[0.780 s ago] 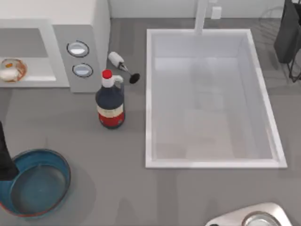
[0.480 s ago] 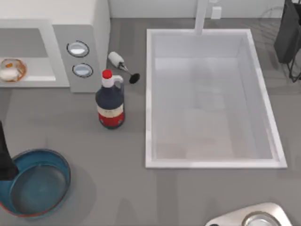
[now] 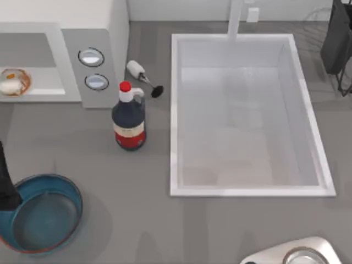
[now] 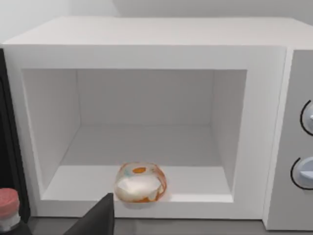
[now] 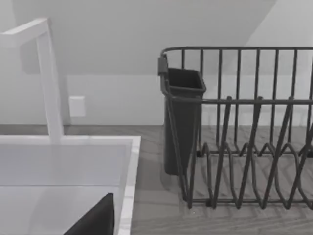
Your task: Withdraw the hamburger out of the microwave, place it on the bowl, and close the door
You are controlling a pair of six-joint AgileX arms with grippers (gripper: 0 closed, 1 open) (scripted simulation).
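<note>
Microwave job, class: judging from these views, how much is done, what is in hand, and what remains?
Done: the microwave stands open. In hand: nothing; the hamburger sits at the front of the cavity floor, ungrasped, with the left arm at the top view's left edge by the bowl. Left: take it out, bowl it, shut the door.

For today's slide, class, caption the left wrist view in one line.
Hamburger sits at the front of the open microwave cavity.
</note>
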